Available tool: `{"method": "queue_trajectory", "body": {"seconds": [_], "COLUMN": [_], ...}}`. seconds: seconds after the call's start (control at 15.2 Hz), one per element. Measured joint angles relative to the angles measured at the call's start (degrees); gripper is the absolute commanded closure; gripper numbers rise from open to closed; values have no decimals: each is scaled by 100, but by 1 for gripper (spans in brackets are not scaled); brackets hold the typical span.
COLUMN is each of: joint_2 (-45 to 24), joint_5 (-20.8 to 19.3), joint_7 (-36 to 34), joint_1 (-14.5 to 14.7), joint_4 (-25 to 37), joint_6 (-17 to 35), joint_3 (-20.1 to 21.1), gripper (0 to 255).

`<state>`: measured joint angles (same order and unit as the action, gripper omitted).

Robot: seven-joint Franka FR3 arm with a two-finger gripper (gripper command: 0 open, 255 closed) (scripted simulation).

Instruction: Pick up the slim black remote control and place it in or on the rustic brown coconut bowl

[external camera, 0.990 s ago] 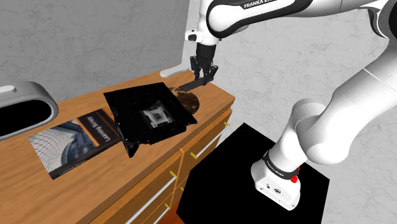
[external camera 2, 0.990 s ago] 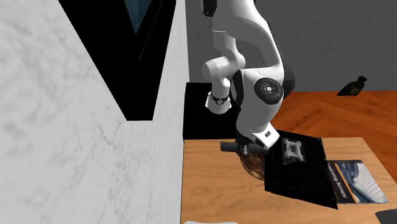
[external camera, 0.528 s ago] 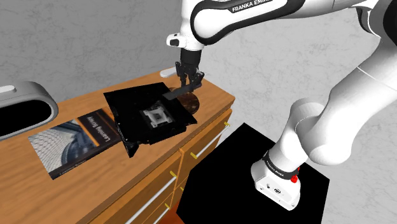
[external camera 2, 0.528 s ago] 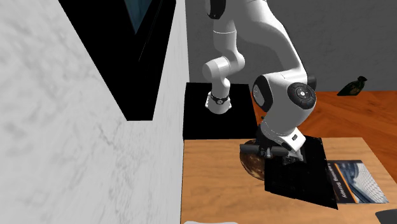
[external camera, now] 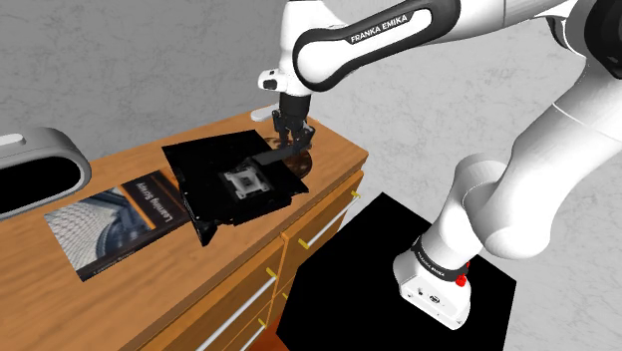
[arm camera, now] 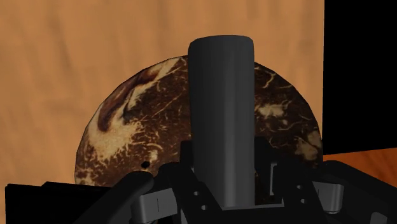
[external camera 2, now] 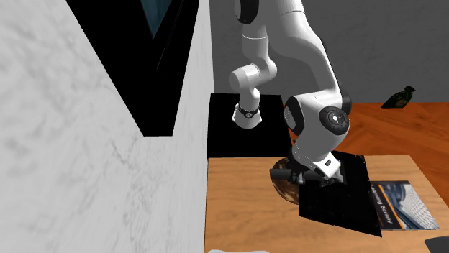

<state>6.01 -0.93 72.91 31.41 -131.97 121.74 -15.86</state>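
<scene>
Dark grey and slim, the remote control [arm camera: 221, 114] lies between the gripper's [arm camera: 222, 175] 2 black fingers [arm camera: 186, 160], which are closed around its middle part. The wrist view sets it straight over the mottled brown coconut bowl [arm camera: 127, 127]. The shoulder view adds the height: the remote hangs level, just above the bowl, though contact cannot be judged. Beside the bowl, 1 black board [external camera: 229, 184] and 1 book [external camera: 115, 224] lie on the wooden counter [external camera: 130, 289].
</scene>
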Motion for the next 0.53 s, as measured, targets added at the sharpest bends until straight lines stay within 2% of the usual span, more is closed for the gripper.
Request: {"method": "queue_trajectory", "body": {"seconds": [0.53], "joint_2": [-72], "joint_5": [25], "joint_7": [26], "joint_1": [3], "joint_4": [-98], "joint_6": [189], "joint_3": [-10], "gripper": [255]}}
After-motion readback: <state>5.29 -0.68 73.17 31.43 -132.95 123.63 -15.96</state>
